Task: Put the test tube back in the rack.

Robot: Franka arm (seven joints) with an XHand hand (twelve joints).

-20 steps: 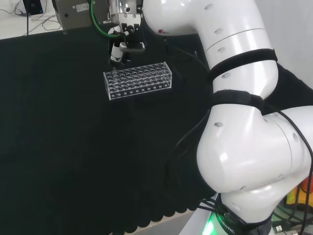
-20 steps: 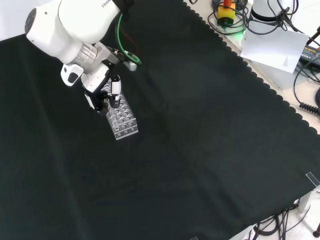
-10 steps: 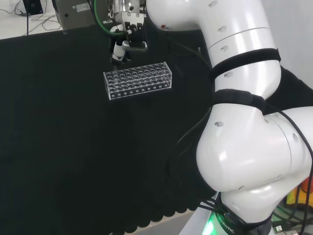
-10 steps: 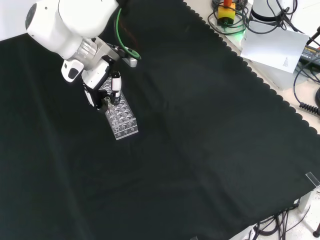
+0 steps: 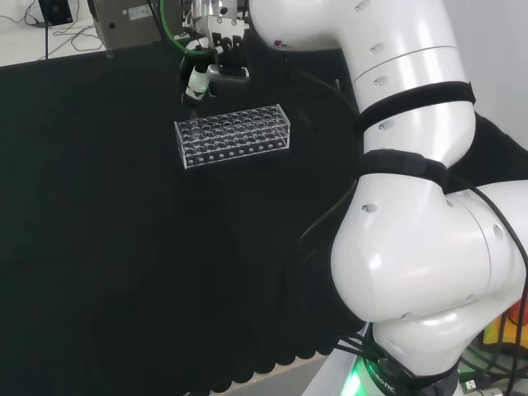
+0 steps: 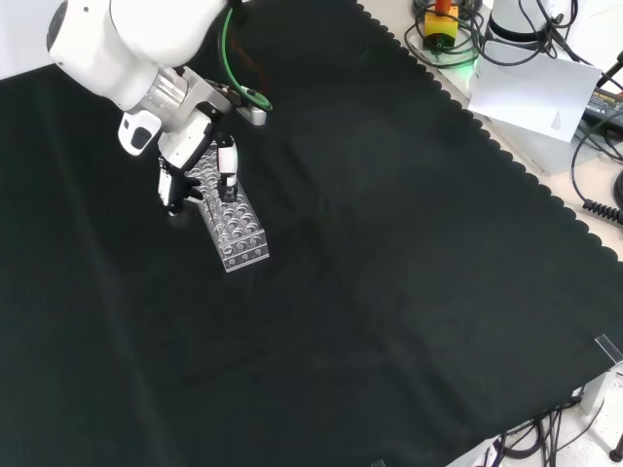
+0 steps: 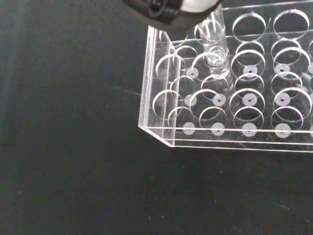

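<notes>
Rack point(image 5: 233, 135) on the table point(image 5: 99, 247), far in the head view. Test tube point(image 7: 217, 46) upright in a hole near the rack's end. Hand point(image 5: 211, 62) above that end.

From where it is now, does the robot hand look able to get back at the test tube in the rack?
Probably yes. The robot hand hangs just above the rack's end, where the test tube stands upright in a hole, with nothing else near it.
</notes>
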